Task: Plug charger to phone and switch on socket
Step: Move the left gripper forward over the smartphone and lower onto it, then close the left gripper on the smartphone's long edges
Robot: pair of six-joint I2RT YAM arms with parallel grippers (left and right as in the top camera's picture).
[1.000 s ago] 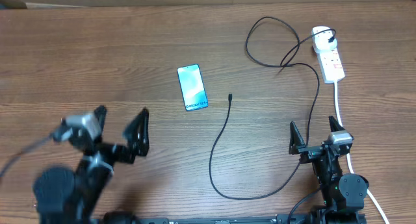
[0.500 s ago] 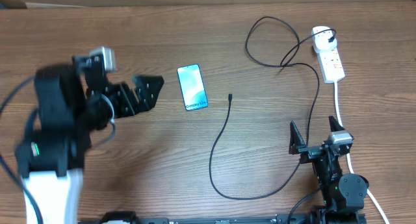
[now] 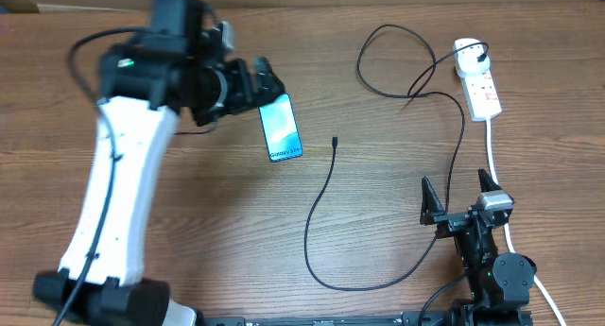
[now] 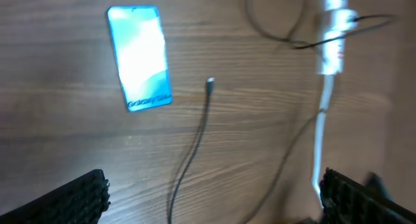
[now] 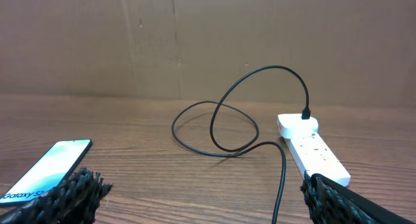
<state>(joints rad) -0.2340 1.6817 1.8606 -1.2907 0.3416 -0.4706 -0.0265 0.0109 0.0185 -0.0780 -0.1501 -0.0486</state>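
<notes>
Step in hand: the reach, nothing gripped yet. Left gripper (image 3: 265, 82) is over the far short end of the slim black-edged smartphone with the light-blue screen (image 3: 280, 128). Its jaws are spread wide and empty. It is well above the phone, not touching it. Right gripper (image 3: 458, 196) sits by the near edge of the brown wooden table (image 3: 378, 175), right side, jaws also spread, holding nothing.

Phone lies flat, screen up, mid-table toward the far edge, dark text at its near short end. The small connector tip (image 3: 335, 141) of the long thin black charger cable (image 3: 306, 239) lies near the phone's near right corner, apart from it, not plugged in. The cable loops toward the near edge, then runs back to the far right corner. There its plug adapter (image 3: 473, 52) sits in the narrow white power strip (image 3: 482, 85) (looks seated; switch position too small to read). The strip's thick white cord (image 3: 492, 146) runs toward the near edge, just beside the right gripper.

Judgement: phone end first. Next move calls for pinching the cable right behind the tip and lining it up with the port, probably on the phone's near short end. The phone needs bracing so it doesn't slide. The left arm is placed for that; the right would take the tip. Then the switch on the strip, where the right arm is closer.
</notes>
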